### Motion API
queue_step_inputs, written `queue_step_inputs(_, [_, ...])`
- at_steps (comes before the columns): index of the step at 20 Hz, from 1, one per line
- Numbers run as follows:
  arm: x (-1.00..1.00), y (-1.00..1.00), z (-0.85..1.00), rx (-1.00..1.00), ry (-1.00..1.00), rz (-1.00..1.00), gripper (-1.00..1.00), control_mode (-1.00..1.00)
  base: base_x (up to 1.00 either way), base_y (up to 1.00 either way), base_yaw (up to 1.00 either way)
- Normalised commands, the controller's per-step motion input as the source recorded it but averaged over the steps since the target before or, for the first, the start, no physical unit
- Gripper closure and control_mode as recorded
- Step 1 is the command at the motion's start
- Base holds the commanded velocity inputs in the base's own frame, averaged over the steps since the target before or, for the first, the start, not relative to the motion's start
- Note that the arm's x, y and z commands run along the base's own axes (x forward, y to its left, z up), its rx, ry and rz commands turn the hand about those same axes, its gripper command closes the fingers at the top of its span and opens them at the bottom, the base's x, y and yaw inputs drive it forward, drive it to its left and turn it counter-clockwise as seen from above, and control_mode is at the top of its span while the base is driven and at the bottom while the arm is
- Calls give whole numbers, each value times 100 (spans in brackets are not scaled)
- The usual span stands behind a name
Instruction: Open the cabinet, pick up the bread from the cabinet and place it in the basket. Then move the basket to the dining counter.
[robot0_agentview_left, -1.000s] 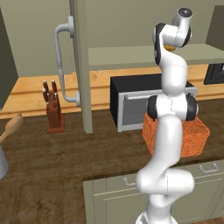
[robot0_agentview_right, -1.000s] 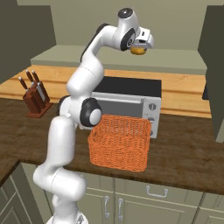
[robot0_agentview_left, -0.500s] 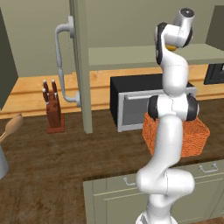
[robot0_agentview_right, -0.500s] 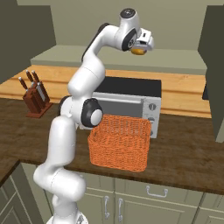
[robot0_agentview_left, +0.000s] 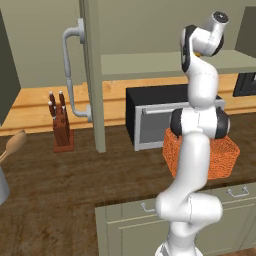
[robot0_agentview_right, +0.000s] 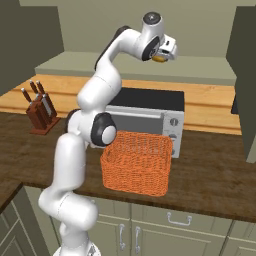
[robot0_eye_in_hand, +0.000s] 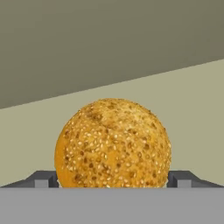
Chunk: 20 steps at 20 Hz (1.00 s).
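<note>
The bread (robot0_eye_in_hand: 113, 144), a golden seeded bun, rests on the pale shelf (robot0_agentview_right: 85, 66) inside the open cabinet (robot0_agentview_left: 91, 75). My gripper (robot0_eye_in_hand: 113, 179) is open and straddles it, one fingertip close beside each flank of the bun. From the right base view the gripper (robot0_agentview_right: 163, 54) reaches level over the shelf with the bread (robot0_agentview_right: 159, 58) showing orange under the hand. The orange woven basket (robot0_agentview_right: 137, 162) stands below on the dark kitchen top, in front of the toaster oven; it also appears behind my arm as the basket (robot0_agentview_left: 222, 156). The dining counter is out of view.
The cabinet door stands swung open at left with its curved grey handle (robot0_agentview_left: 70, 75). A black and silver toaster oven (robot0_agentview_right: 150, 112) sits behind the basket. A knife block (robot0_agentview_left: 60, 125) stands to the left, and a second open door (robot0_agentview_right: 245, 75) hangs at right.
</note>
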Motion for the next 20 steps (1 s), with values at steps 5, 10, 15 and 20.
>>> queue_step_inputs(5, [0,10,-6,0,-21,0,100,-100,0,0,0])
queue_step_inputs(10, [-5,16,-5,0,-28,0,100,-100,0,0,0])
queue_step_inputs(15, [-44,12,7,-1,-32,0,100,-100,0,0,0])
queue_step_inputs(20, [-96,0,26,0,-22,0,100,-100,0,0,0])
